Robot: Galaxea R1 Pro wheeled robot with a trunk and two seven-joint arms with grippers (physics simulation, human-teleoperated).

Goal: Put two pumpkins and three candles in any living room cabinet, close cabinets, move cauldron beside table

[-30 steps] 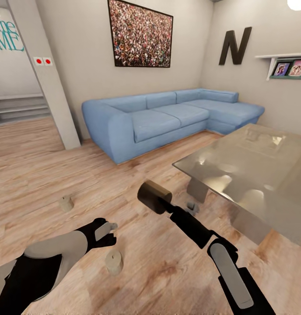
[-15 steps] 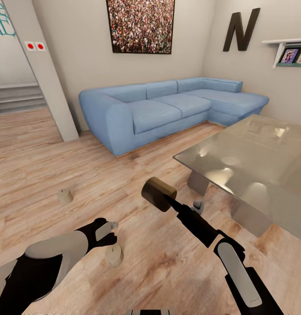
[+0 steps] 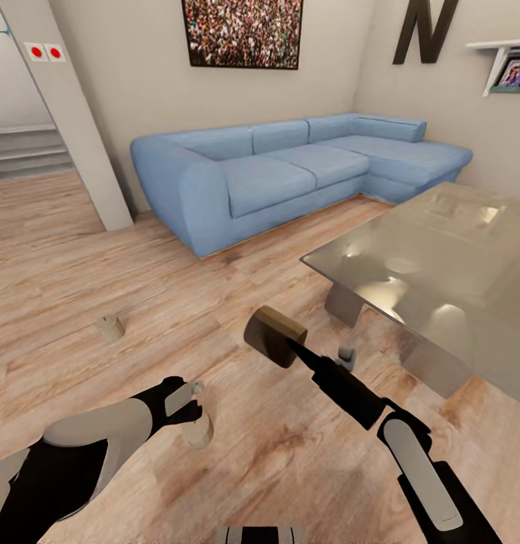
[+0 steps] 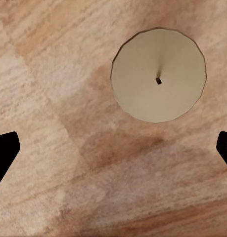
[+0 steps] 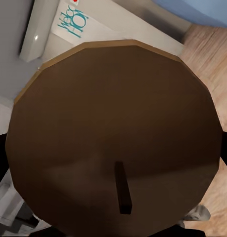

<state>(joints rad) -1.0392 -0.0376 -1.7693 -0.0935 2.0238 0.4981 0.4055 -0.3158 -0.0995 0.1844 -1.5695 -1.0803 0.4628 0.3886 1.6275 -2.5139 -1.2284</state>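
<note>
right gripper [image 3: 284, 349] clamps a candle [image 3: 273, 337], table [image 3: 441, 279] at two o'clock. left gripper [image 3: 190, 400], fingers spread, hovers over a floor candle [image 4: 158, 74].

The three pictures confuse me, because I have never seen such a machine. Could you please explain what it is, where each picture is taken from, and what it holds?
This is a simulated wheeled robot with two arms. The big picture comes from a camera on its head, looking down over both arms into a living room with a blue sofa and a grey glossy table.

The other two pictures come from cameras near each gripper. The left gripper is open above a tan candle standing on the wooden floor; its wick shows as a dark dot. Another candle stands farther away. The right gripper holds a third candle, seen end-on and dark in the right wrist picture.
</note>
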